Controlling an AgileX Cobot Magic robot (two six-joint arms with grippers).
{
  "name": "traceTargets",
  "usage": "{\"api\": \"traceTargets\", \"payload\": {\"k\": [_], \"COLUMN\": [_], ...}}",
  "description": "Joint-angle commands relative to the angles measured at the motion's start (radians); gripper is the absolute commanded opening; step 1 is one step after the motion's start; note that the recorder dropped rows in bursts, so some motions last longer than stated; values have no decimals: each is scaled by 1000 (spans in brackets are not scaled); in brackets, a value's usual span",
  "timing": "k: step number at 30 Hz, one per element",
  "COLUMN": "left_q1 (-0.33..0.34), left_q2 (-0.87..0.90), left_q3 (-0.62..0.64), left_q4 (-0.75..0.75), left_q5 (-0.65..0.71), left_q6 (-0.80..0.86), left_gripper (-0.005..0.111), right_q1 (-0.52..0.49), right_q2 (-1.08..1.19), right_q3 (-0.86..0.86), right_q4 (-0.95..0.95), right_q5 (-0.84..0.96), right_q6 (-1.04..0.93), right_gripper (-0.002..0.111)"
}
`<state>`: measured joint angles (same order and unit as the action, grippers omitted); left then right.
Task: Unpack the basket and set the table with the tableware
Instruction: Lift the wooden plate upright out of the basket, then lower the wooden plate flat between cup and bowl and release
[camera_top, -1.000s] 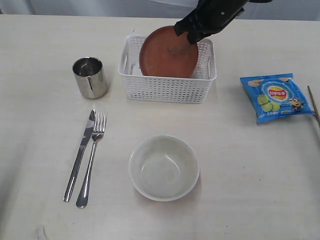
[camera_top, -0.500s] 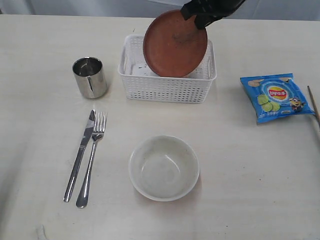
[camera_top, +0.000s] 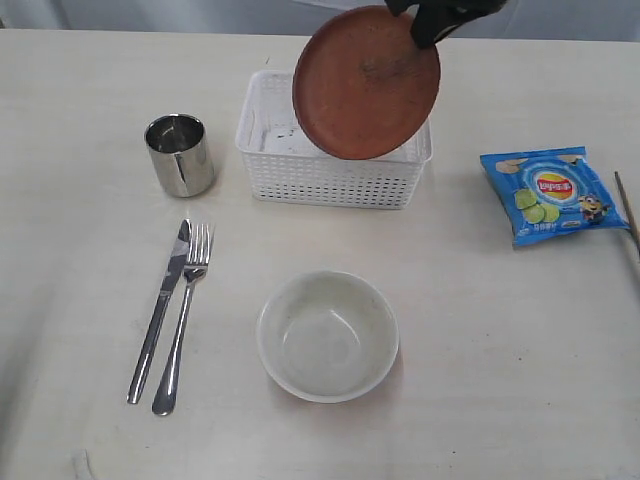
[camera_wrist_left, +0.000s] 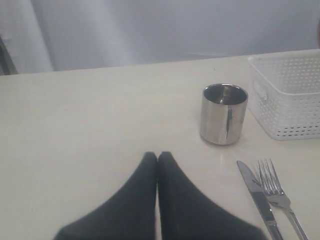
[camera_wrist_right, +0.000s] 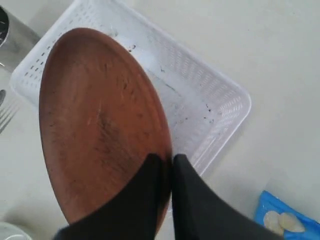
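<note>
While the right hand (camera_wrist_right: 167, 161) is gripping the reddish-brown round plate (camera_top: 365, 85) by its rim, with one black finger on each face, the plate is hanging steeply tilted in the air. In the exterior view it is overlapping the right part of the white perforated basket (camera_top: 300, 180). The right wrist view is showing the basket below the plate, with small dark specks lying on the basket floor.

The left hand (camera_wrist_left: 158, 159) is closed. Its two fingertips are pressing together with nothing between them, over a bare part of the desk (camera_top: 500, 340).

Remaining items are lying as follows:

- The steel cup (camera_top: 180, 155) is standing upright on the desk, to the left of the basket and apart from it.
- The steel knife (camera_top: 160, 310) and steel fork (camera_top: 185, 320) are lying side by side, close together, in front of the cup, with the knife on the left.
- The white bowl (camera_top: 328, 335) is sitting upright on the desk in front of the basket, well apart from it.
- The blue chip bag (camera_top: 550, 195) is lying flat to the right of the basket.
- A thin wooden stick (camera_top: 628, 212), probably a chopstick, is showing at the right edge of the exterior view, just beside the bag.
</note>
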<state>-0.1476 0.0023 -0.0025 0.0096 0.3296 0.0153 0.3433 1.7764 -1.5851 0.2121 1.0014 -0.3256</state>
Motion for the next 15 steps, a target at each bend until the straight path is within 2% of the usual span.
{"api": "traceTargets", "payload": {"k": [1,5,9,12,15], "left_q1": [-6,-6,-6,-6,-6], "left_q2": [-2,-2,-2,-2,-2], "left_q3": [2,2,2,2,2], "left_q4": [-2,-2,-2,-2,-2], "left_q5": [-8,-8,-8,-8,-8], "left_q6": [-3,-3,-3,-3,-3], "left_gripper": [0,0,0,0,0], "right_q1": [-3,-3,-2,-2,-2], "right_q2": [-66,-71,-59,-39,-15], "right_q3": [74,183,275,301,301], "right_q4": [29,111,181,254,325], "right_q5": [22,-3,-139,-196,-180], "right_q6": [20,20,24,24,-1], "right_gripper": [0,0,0,0,0]}}
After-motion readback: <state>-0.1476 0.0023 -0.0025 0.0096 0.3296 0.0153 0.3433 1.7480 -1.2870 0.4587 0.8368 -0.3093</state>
